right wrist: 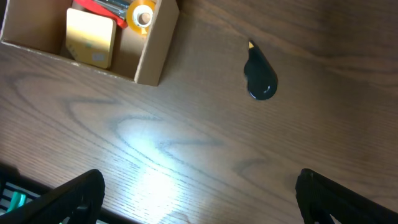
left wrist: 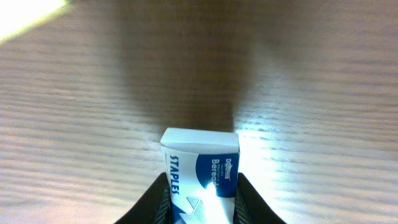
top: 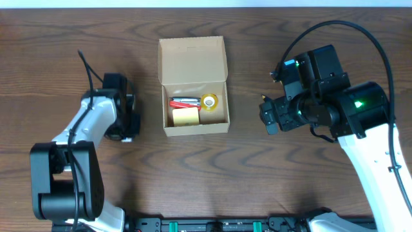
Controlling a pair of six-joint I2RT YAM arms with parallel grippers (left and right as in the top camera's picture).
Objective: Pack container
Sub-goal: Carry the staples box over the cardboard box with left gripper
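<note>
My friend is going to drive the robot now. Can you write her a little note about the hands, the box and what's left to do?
Left gripper: shut on the staple box, down by the table, left of the cardboard box.
Right gripper: open, empty, above the table on the box's right.
Done: yellow pad, tape roll and a red thing are inside. The lid is open.
Left: put the staple box in, probably the small dark thing near the right gripper too, then close the lid.

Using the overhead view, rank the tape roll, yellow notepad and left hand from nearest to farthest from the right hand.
1. tape roll, container's right side
2. yellow notepad, its left side
3. left hand, far left, gripping staples box
</note>
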